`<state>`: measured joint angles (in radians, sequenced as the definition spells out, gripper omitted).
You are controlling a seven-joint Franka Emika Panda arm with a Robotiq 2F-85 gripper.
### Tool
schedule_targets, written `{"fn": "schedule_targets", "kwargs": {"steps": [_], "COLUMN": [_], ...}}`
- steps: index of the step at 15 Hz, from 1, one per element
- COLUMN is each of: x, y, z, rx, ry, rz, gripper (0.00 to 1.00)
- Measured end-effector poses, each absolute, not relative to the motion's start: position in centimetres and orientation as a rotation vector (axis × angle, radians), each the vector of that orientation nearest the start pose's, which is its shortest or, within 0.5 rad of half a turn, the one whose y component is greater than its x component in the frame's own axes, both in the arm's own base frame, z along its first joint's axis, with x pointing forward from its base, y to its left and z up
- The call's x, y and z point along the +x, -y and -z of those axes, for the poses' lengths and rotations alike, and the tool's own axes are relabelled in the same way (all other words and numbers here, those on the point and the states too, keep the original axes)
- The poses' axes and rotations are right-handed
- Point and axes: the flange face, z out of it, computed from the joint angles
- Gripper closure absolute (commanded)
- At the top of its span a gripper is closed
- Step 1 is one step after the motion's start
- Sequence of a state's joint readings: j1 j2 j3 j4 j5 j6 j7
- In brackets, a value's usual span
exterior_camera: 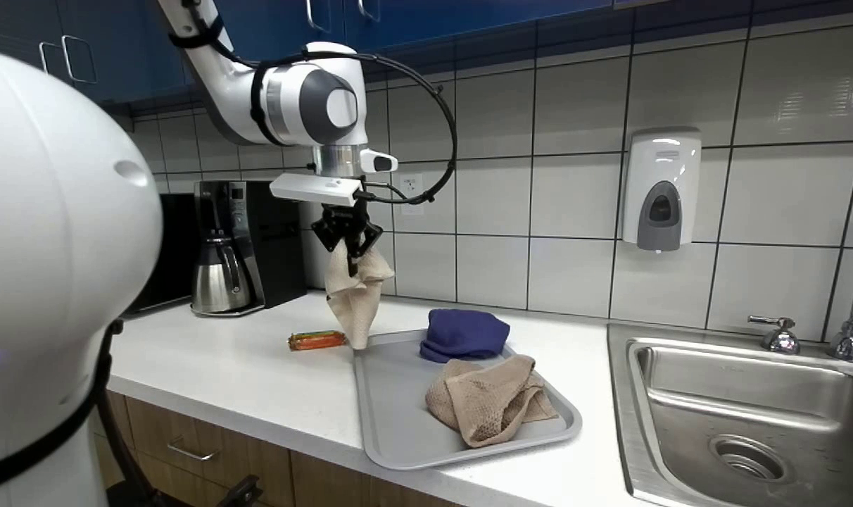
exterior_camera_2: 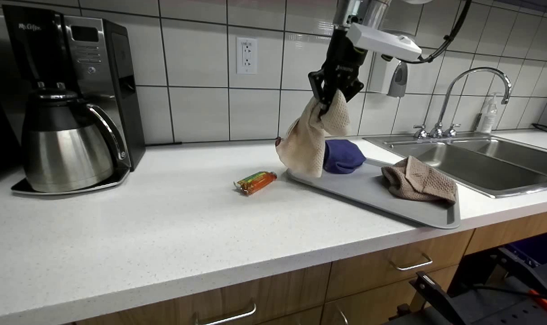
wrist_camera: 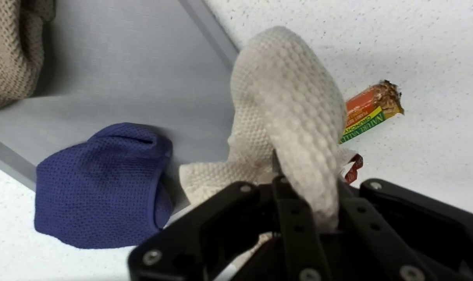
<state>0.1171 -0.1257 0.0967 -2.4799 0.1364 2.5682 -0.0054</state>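
My gripper (exterior_camera: 352, 266) is shut on a cream waffle-weave cloth (exterior_camera_2: 306, 146), which hangs in folds below it, above the far-left corner of a grey tray (exterior_camera: 398, 422). In the wrist view, one fold of the cream cloth (wrist_camera: 291, 97) covers much of the fingers. A dark blue cloth (wrist_camera: 104, 191) lies bunched on the tray, beside a crumpled brown cloth (exterior_camera: 493, 405). On the counter by the tray's corner is an orange and green snack bar wrapper (exterior_camera_2: 256, 182). A dark red scrap (wrist_camera: 353, 169) shows at the cream cloth's edge; whether it touches the cloth I cannot tell.
A coffee maker with a steel carafe (exterior_camera_2: 70, 144) stands on the counter (exterior_camera_2: 142, 234), along the tiled wall. Past the tray is a steel sink (exterior_camera: 743, 408) with a curved faucet (exterior_camera_2: 474, 72). A soap dispenser (exterior_camera: 662, 186) hangs on the wall.
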Motion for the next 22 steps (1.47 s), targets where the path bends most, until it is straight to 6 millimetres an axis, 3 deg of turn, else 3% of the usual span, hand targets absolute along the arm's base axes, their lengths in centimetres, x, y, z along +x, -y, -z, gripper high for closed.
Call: {"fn": "schedule_targets", "kwargs": {"steps": [8,22], "x": [44.1,41.9], "y": [-14.2,-18.6], "z": [-38.7,-37.0], "rx": [-3.009,-2.994], "ry": [0.313,0.508], "rz": [0.337,0.258], "gripper": [0.98,0.98]}}
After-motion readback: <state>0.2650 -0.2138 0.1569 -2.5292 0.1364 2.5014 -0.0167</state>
